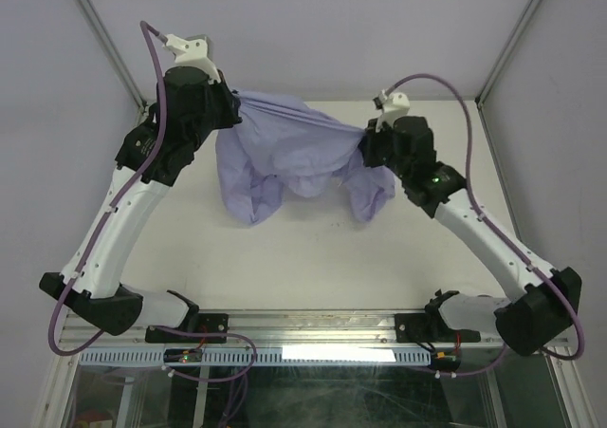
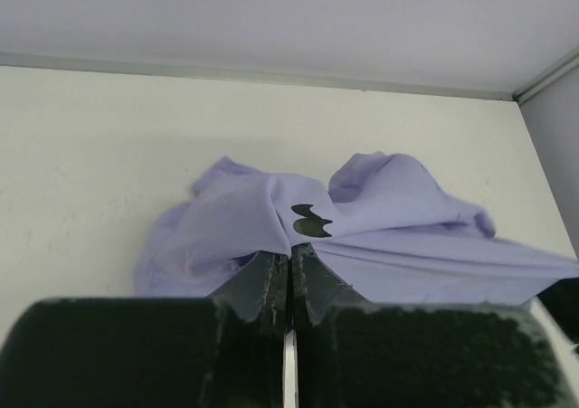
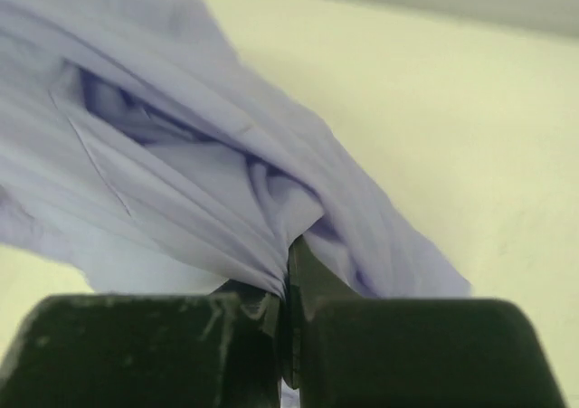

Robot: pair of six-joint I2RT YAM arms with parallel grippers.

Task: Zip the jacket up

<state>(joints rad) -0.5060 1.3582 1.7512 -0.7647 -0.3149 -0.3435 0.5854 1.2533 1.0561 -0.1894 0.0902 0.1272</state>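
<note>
The lavender jacket (image 1: 294, 153) hangs stretched between my two grippers above the white table, its lower folds drooping onto the surface. My left gripper (image 1: 234, 108) is shut on the jacket's left end; in the left wrist view (image 2: 290, 250) the cloth (image 2: 389, 227) spreads from the closed tips, with a small dark logo (image 2: 310, 221) just past them. My right gripper (image 1: 370, 139) is shut on the right end; in the right wrist view (image 3: 291, 245) gathered folds (image 3: 181, 173) run up and left from the tips. No zipper shows.
The white table (image 1: 313, 257) lies under the jacket. Grey enclosure walls and metal frame posts (image 1: 104, 39) stand at the back and sides. A metal rail (image 1: 313, 328) with the arm bases runs along the near edge.
</note>
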